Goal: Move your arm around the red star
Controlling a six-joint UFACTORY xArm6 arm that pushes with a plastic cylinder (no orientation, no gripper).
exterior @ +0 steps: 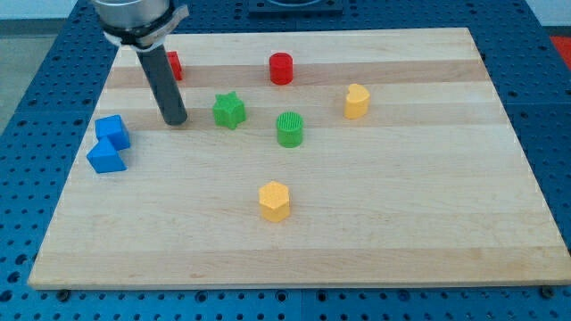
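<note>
The arm carries no claw, only a straight dark rod, so no open or clenched state applies; its tip [175,121] rests on the pale wooden board [375,223] below the red star block [174,64], which sits near the board's top-left edge and is largely hidden behind the rod. The green star block [229,111] lies just to the view's right of the tip. Two blue blocks [110,143], touching each other, sit to the tip's left near the board's edge. Further right stand a red cylinder [281,69], a green ribbed cylinder [290,129] and a yellow heart-shaped block [357,101], while a yellow hexagonal block [275,201] lies toward the view's bottom.
</note>
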